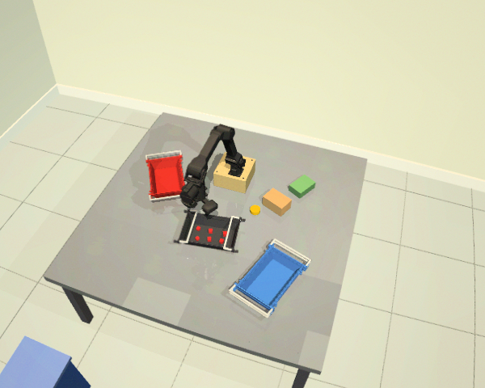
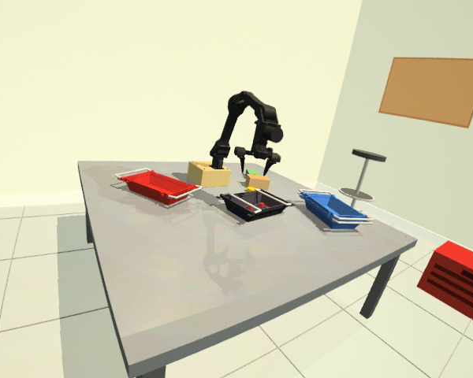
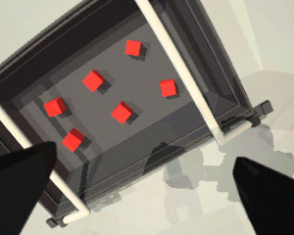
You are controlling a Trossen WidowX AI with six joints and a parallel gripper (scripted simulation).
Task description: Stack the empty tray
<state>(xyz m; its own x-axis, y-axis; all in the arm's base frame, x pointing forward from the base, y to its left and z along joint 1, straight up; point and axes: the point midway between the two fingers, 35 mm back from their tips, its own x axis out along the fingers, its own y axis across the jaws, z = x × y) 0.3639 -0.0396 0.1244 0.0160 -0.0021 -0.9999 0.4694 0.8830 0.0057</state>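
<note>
The loaded black tray (image 1: 213,220) (image 2: 236,210) (image 3: 137,142) stands on the table with several small red blocks inside. Its two white wire bars both lie across its top, one at the left (image 1: 189,227) (image 2: 240,202), one at the right (image 1: 229,234) (image 2: 273,197). An empty red tray (image 1: 166,177) (image 2: 153,185) lies at the left and an empty blue tray (image 1: 272,277) (image 2: 330,209) at the right, bars swung out over their ends. My gripper (image 2: 254,173) (image 3: 147,159) is wide open and empty, above and just behind the black tray's robot-side edge; its fingertips are hidden in the top view.
An orange block (image 1: 276,202) (image 2: 257,181), a green block (image 1: 301,186) and a small yellow disc (image 1: 255,209) (image 2: 251,189) lie right of the arm's wooden base (image 1: 230,182) (image 2: 209,176). The red tray is close to the arm's wrist side in the top view.
</note>
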